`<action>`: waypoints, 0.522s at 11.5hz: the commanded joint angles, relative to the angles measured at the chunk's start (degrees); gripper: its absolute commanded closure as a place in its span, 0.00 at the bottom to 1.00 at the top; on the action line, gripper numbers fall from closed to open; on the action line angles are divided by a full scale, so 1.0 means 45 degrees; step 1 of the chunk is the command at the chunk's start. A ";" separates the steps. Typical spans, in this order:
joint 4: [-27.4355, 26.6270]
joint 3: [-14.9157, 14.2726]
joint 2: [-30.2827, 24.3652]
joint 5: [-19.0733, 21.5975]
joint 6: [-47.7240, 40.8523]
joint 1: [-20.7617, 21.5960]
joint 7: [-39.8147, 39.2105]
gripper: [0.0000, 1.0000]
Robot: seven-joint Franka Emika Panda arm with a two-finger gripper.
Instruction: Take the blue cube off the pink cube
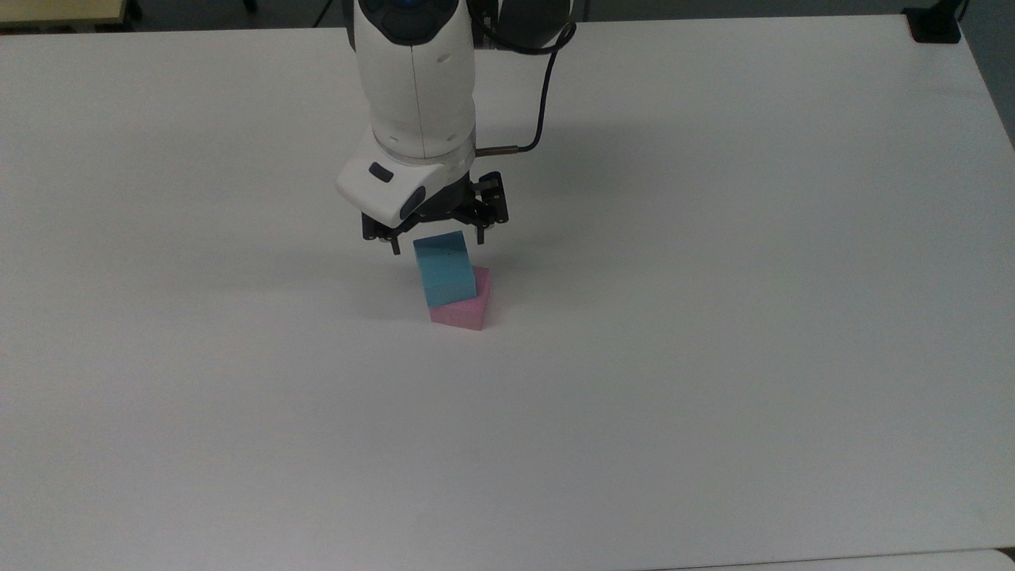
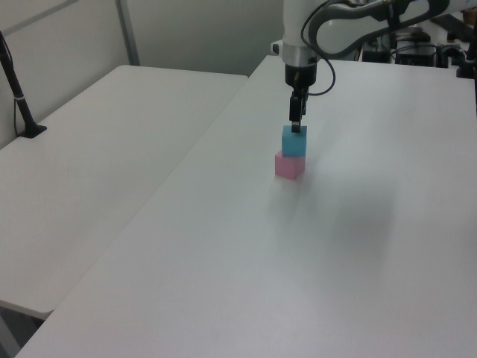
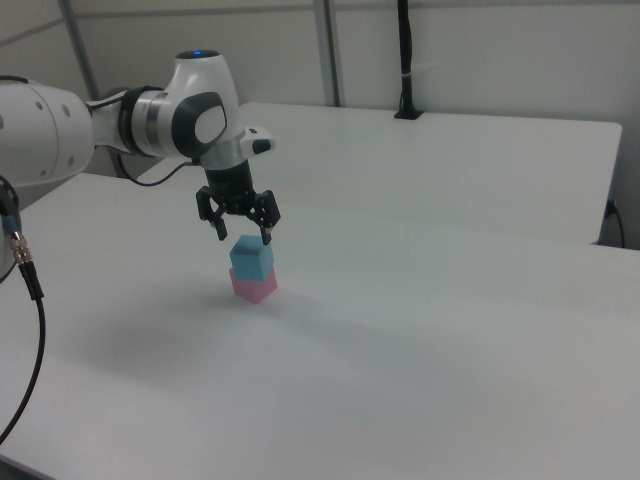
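Note:
The blue cube (image 1: 444, 270) sits stacked on the pink cube (image 1: 469, 308) near the middle of the white table (image 1: 714, 396), turned a little relative to it. My gripper (image 1: 438, 240) hangs open directly above the stack, one finger to each side of the blue cube's top. In the right view the gripper (image 3: 245, 235) has its fingertips (image 3: 268, 238) about level with the top of the blue cube (image 3: 251, 260), and the pink cube (image 3: 252, 289) lies below. In the left view the gripper (image 2: 296, 124) reaches down to the blue cube (image 2: 294, 142) above the pink cube (image 2: 289, 165).
A second white table (image 2: 97, 149) adjoins at the left view's left, with a black post (image 2: 19, 89) clamped to its edge. A black clamp (image 1: 936, 24) sits at the top view's far right corner. A black cable (image 1: 543, 95) hangs off the wrist.

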 commanded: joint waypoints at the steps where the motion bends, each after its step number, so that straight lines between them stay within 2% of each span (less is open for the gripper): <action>1: -0.0175 0.0292 0.0298 -0.0693 0.0573 0.0061 0.0795 0.00; 2: -0.0175 0.0369 0.0376 -0.0869 0.0593 0.0061 0.0796 0.00; 3: -0.0194 0.0370 0.0416 -0.0968 0.0651 0.0061 0.0796 0.09; 4: -0.0175 0.0370 0.0474 -0.0969 0.0652 0.0119 0.0815 0.26; 6: -0.0194 0.0370 0.0494 -0.0988 0.0652 0.0198 0.0815 0.68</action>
